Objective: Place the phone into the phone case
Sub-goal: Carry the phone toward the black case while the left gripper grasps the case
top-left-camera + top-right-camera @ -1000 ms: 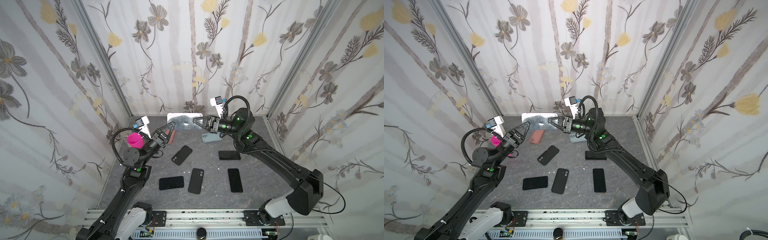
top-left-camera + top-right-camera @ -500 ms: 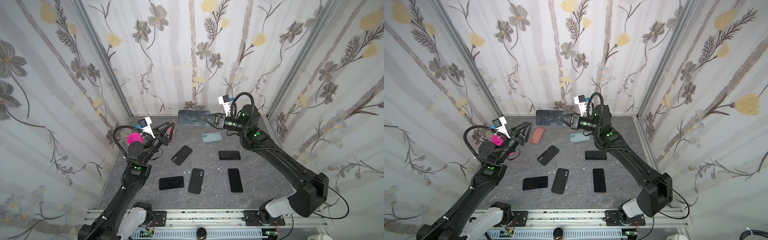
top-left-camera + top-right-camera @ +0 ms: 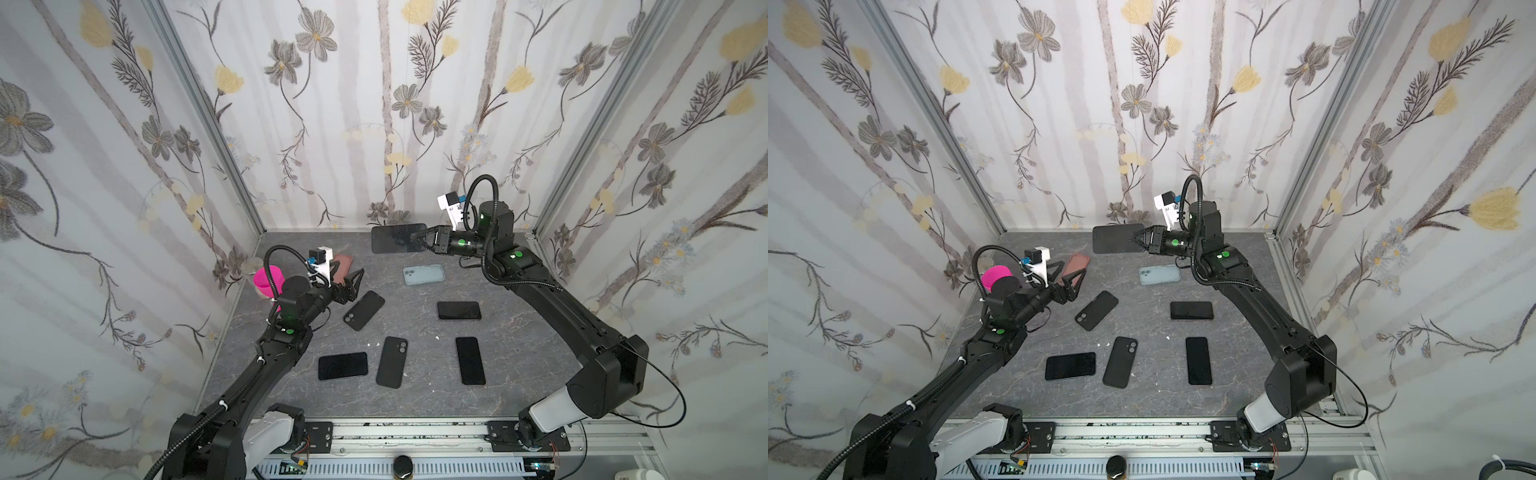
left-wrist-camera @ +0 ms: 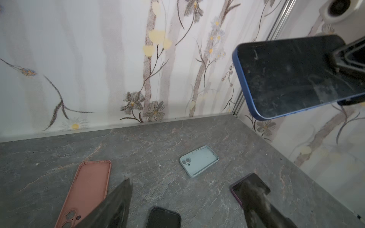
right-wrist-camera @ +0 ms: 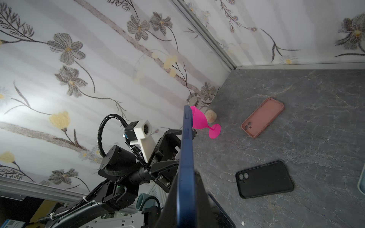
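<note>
A dark blue phone [image 3: 397, 237] [image 3: 1117, 237] hangs in the air near the back wall, screen up, with my right gripper [image 3: 415, 239] [image 3: 1136, 240] [image 5: 186, 177] shut on its right end. The right wrist view shows the phone [image 5: 186, 158] edge-on between the fingers. A light blue phone case [image 3: 423, 274] [image 3: 1159, 274] [image 4: 199, 160] lies open side up on the table, just in front of the phone. My left gripper [image 3: 347, 276] [image 3: 1067, 272] [image 4: 187, 184] stands open and empty at the left, over a pink phone case [image 3: 344, 266] [image 3: 1077, 264] [image 4: 88, 183] [image 5: 262, 117].
A black case [image 3: 363, 310] [image 5: 264, 178] lies right of my left gripper, another black case [image 3: 391, 361] nearer the front. Three dark phones [image 3: 459, 310] [image 3: 469, 360] [image 3: 343, 365] lie flat on the table. A pink goblet [image 3: 266, 280] [image 5: 201, 120] stands by the left wall.
My left gripper has opened, let go of the phone's left end and moved down. The right gripper has carried the phone right, toward the back wall.
</note>
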### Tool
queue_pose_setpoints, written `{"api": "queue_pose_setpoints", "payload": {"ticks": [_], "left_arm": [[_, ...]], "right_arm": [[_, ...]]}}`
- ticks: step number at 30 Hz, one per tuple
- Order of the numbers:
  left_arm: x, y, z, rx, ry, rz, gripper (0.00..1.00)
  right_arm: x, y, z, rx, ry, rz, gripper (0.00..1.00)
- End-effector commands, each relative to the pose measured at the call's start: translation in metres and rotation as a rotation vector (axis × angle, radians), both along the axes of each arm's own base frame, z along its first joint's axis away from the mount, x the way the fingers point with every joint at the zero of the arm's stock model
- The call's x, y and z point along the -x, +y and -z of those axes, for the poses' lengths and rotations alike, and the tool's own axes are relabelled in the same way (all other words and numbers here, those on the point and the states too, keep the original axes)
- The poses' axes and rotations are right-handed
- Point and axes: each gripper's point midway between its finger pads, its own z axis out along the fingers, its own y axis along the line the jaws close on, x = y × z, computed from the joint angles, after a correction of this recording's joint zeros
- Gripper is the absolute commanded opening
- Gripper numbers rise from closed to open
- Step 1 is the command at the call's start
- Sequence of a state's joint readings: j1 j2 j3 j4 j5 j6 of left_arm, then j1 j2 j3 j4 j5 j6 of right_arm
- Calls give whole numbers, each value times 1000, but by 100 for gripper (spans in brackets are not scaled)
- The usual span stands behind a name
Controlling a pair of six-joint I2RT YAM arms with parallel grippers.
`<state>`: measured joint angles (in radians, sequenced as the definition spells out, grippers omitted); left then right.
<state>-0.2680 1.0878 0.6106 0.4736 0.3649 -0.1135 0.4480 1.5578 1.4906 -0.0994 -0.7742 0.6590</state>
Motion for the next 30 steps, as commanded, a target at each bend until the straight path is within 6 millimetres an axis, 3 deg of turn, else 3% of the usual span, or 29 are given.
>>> {"api": "queue_pose_setpoints", "payload": {"ticks": [1,6,11,16,19,23,30], "left_arm": [[-1,-11,10,-111,-57,53,91],[-11,-25,25,-171,-19,70,92],[-33,-3,44,-51,206,-134,80],[-18,18,90,96,523,-306,59],[1,37,126,159,708,-453,56],[21,46,163,189,852,-542,49],[28,47,214,96,991,-577,39]], "right_arm": [[1,3,12,40,-16,-40,0],[-14,5,61,196,51,-51,0],[-21,5,101,299,111,-75,0],[-26,8,131,352,154,-81,0],[-28,13,144,374,169,-86,0],[-27,24,152,381,175,-111,0],[-22,40,148,377,164,-143,0]]}}
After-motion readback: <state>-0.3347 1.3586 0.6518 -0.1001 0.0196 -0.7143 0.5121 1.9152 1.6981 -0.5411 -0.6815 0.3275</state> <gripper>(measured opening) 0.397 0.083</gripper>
